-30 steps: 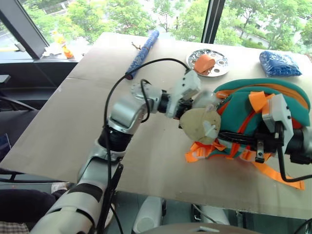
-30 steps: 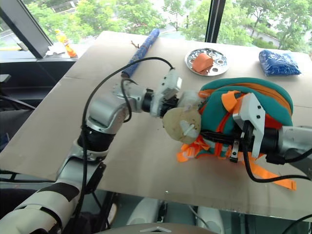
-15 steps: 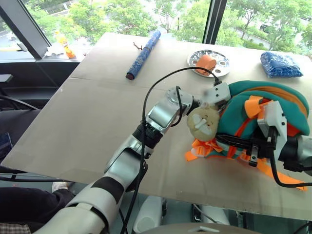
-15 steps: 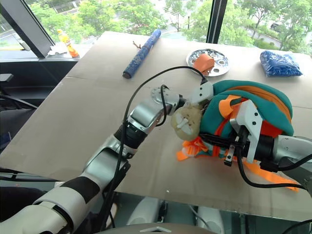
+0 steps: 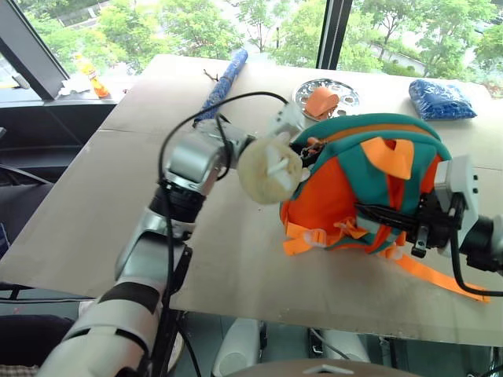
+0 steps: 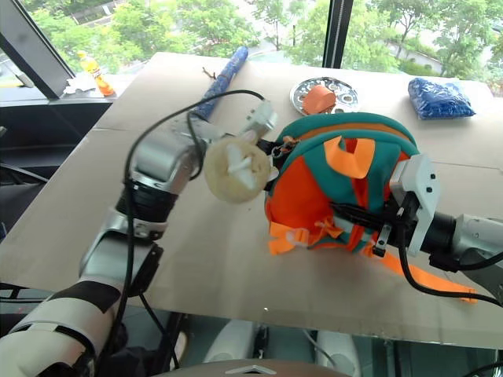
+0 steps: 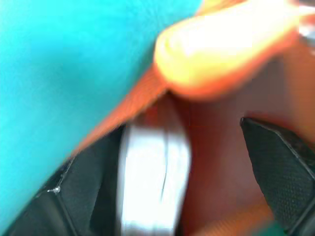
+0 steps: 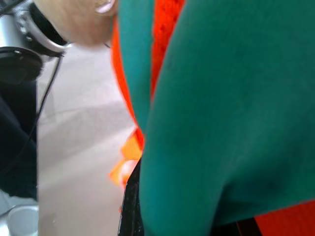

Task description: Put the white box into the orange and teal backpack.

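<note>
Now upright, the soft orange and teal backpack (image 5: 357, 184) holds the flat white box (image 7: 152, 179); left fingers (image 7: 280, 169) apart, right fingers together.

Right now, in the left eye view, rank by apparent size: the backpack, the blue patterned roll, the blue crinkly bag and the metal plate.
1. orange and teal backpack, nearest the camera
2. blue patterned roll
3-4. blue crinkly bag and metal plate: too alike to rank
</note>
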Controlling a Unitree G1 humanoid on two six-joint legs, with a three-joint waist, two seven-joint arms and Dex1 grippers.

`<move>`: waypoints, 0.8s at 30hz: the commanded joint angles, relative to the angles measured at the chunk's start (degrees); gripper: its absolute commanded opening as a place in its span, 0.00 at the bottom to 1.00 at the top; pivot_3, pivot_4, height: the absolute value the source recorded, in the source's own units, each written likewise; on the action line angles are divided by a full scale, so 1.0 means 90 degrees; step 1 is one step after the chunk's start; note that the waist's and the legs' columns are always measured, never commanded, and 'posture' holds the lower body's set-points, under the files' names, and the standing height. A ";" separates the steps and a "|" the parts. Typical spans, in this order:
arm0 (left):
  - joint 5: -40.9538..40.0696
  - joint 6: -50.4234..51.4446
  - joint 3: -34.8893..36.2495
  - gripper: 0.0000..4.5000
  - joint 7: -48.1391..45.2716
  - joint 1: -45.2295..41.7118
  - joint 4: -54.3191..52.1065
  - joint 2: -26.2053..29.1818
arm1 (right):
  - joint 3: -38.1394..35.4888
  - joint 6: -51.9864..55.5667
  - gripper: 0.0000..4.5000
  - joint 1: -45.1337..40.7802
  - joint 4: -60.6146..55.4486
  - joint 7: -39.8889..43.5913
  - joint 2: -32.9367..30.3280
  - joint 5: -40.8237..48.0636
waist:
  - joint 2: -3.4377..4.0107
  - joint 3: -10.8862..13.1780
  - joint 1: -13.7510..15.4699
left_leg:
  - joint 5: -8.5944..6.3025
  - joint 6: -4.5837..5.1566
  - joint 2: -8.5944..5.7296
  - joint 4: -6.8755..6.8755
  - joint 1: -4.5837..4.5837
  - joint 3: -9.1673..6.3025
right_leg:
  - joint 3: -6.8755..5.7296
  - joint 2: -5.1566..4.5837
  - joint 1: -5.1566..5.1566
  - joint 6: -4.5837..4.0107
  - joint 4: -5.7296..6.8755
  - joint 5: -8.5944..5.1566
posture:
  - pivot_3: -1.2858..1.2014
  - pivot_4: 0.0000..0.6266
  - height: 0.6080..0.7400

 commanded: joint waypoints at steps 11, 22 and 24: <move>-0.0547 0.0457 0.0799 0.99 -0.0154 -0.0045 0.0077 0.1059 | 0.0604 -0.0067 0.00 -0.1191 0.0466 -0.0185 0.0094 -0.0015 | 0.0001 0.0002 -0.0151 | 0.0001 -0.0003 -0.0010 -0.0011 -0.0007 -0.0028 | 0.0004 0.0005 -0.0011 0.0005 0.0004 -0.0003 | 0.52 0.24 0.93; -0.2068 0.2571 0.1835 0.41 0.0215 0.0617 -0.0785 0.1585 | 0.0987 -0.0082 0.00 -0.1409 0.0576 -0.0072 0.0307 -0.0331 | 0.0000 0.0002 -0.0122 | 0.0001 -0.0002 -0.0014 0.0000 -0.0012 -0.0037 | 0.0006 -0.0004 -0.0008 0.0006 0.0008 -0.0003 | 0.52 0.24 0.93; -0.2227 0.2719 0.1910 0.41 0.0278 0.0617 -0.0869 0.1654 | 0.1014 -0.0075 0.00 -0.1431 0.0588 -0.0052 0.0325 -0.0352 | 0.0000 0.0002 -0.0132 | 0.0001 -0.0002 -0.0013 -0.0001 -0.0011 -0.0037 | 0.0006 -0.0005 -0.0008 0.0006 0.0009 -0.0003 | 0.52 0.24 0.93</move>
